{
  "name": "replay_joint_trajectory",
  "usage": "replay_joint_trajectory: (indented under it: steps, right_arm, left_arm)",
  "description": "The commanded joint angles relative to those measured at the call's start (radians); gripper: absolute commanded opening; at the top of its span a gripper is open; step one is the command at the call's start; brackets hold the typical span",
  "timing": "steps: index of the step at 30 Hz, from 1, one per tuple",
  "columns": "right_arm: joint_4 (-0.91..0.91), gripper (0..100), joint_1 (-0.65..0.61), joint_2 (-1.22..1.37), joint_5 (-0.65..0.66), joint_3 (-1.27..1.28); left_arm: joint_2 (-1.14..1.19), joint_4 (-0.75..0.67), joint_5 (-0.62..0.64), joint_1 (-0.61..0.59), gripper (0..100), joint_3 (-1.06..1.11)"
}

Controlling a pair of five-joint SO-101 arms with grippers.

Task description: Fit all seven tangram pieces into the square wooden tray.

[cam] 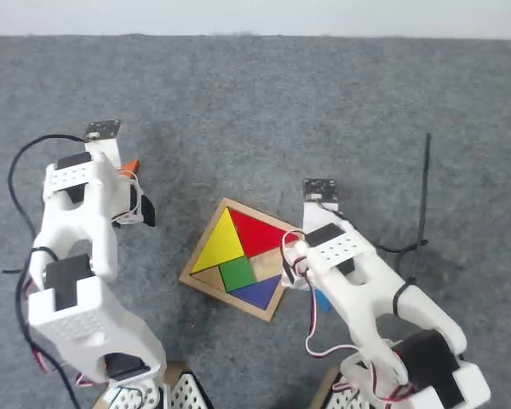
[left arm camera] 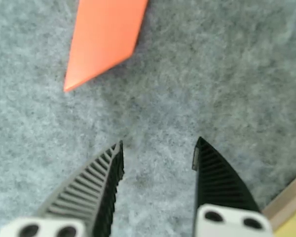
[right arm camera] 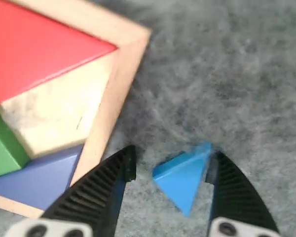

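1. Tray [cam: 207,239] sits mid-mat [cam: 324,111], turned cornerwise, btw the two arms.
2. Four pcs are in it: yellow tri [cam: 217,243] on the upper-left side, red tri [cam: 260,232] on the upper-right, green sq [cam: 237,273] below where they meet, purple tri [cam: 260,292] along the lower-right rim.
3. Two bare wood gaps remain: one [right arm camera: 59,118] btw red and purple by the right rim, and one at lower left beside green.
4. Blue tri [right arm camera: 182,177] lies on the mat just outside the tray's right rim, under the R arm in the high view.
5. R gripper [right arm camera: 175,153] is low over it, jaws spread, one each side of blue tri. One finger looks to touch a corner, the other has a gap, so it isn't clamped.
6. Orange pc [left arm camera: 106,37] lies on the mat, well left of the tray.
7. L gripper [left arm camera: 159,143] has jaws spread with nothing btw them, over bare mat, orange pc near its tips.
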Motion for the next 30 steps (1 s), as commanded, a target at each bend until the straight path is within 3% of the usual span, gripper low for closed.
replay_joint_trajectory:
  steps: [1, 18, 30]
  right_arm:
    - [0.012, 22.1, -0.025, 0.045, 0.015, 0.006]
    - [0.105, 20.5, 0.051, 0.045, 0.264, 0.051]
    - [0.059, 20.4, 0.051, 0.047, 0.325, 0.094]
  left_arm:
    - [-0.018, -0.011, -0.011, -0.003, 22, -0.007]
    - [-0.018, -0.011, -0.011, -0.003, 22, -0.007]
    - [-0.018, -0.011, -0.011, -0.003, 22, -0.007]
